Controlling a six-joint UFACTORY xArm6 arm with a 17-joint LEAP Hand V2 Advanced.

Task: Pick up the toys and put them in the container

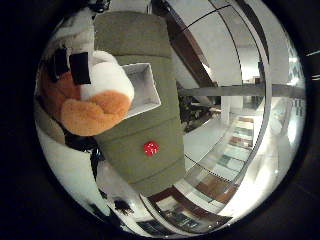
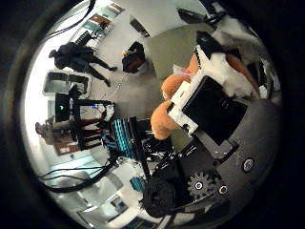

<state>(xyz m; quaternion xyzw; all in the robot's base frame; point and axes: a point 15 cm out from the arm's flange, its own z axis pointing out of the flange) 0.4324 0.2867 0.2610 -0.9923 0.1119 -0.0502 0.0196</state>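
Observation:
An orange and white plush toy point(image 1: 88, 100) fills one side of the right little finger side palm view, close to the palm. A black finger part point(image 1: 80, 68) lies across it. In the right thumb side palm view my hand point(image 2: 205, 107) has white and black fingers curled over the same plush toy point(image 2: 172, 95). A white open container point(image 1: 143, 85) stands on the olive green table point(image 1: 140, 160), right beside the held toy. A small red toy point(image 1: 151, 148) lies on the table, away from the container.
A black object point(image 2: 133, 57) sits near the table's edge. Black stands point(image 2: 81, 59) and equipment point(image 2: 71, 110) are on the floor around the table. Glass walls and shelves point(image 1: 235, 135) lie beyond the table.

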